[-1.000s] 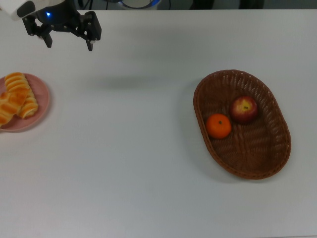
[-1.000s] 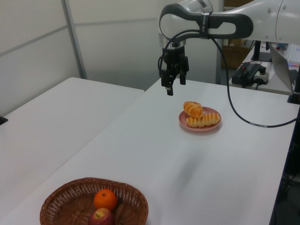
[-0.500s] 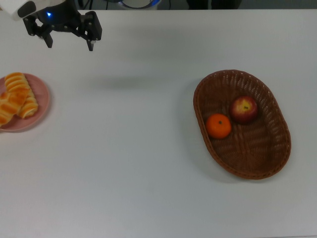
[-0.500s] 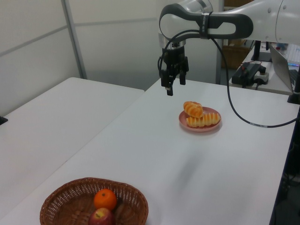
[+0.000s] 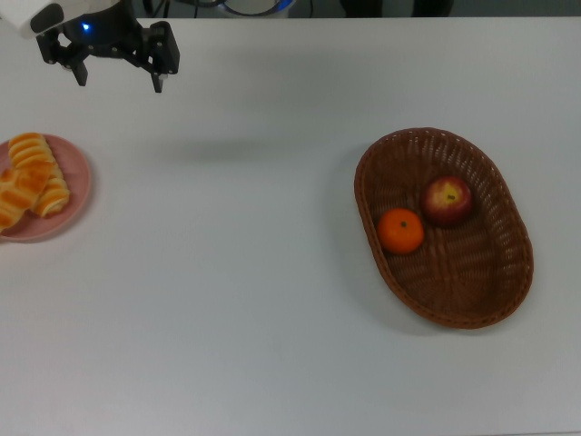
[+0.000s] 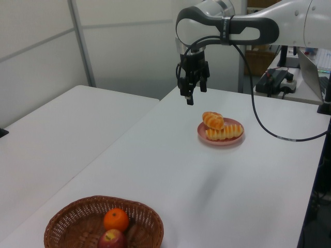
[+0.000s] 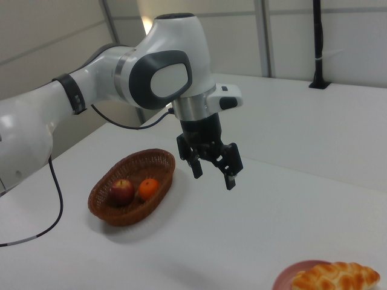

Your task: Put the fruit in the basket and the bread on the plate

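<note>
The gripper [image 7: 212, 171] hangs above the white tabletop [image 5: 227, 272] with its jaws open and nothing between them, near the top view's upper left corner. Both rolls [image 6: 220, 127] lie overlapping on the pink plate [image 5: 71, 213] at the top view's left edge. Well apart, toward the top view's right, the apple [image 5: 447, 201] and tangerine [image 5: 400, 231] sit next to each other in the basket [image 5: 490, 291].
</note>
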Tool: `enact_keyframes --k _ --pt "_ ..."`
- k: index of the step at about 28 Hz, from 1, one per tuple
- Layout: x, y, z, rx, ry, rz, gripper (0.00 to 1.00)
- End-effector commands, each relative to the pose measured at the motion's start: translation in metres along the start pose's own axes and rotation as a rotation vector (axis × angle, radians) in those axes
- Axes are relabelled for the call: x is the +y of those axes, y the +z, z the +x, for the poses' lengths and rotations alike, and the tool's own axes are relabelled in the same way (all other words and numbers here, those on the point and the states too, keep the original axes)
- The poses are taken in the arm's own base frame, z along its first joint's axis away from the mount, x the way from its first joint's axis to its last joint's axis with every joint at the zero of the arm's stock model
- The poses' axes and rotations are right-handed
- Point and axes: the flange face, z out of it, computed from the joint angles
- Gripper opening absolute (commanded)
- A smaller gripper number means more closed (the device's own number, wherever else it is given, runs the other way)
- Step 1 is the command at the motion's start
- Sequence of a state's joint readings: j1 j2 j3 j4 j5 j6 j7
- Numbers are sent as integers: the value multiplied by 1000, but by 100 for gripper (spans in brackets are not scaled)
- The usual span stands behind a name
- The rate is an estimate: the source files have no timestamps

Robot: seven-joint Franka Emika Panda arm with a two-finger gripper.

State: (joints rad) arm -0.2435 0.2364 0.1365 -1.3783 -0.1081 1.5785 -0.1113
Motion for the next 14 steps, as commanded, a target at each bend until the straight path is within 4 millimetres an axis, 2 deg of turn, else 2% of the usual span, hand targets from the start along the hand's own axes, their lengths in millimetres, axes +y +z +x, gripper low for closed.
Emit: enact_keyframes --k 1,14 --pt "0 0 -7 -24 -25 -15 100" --pt "2 6 -5 -32 -26 -13 100"
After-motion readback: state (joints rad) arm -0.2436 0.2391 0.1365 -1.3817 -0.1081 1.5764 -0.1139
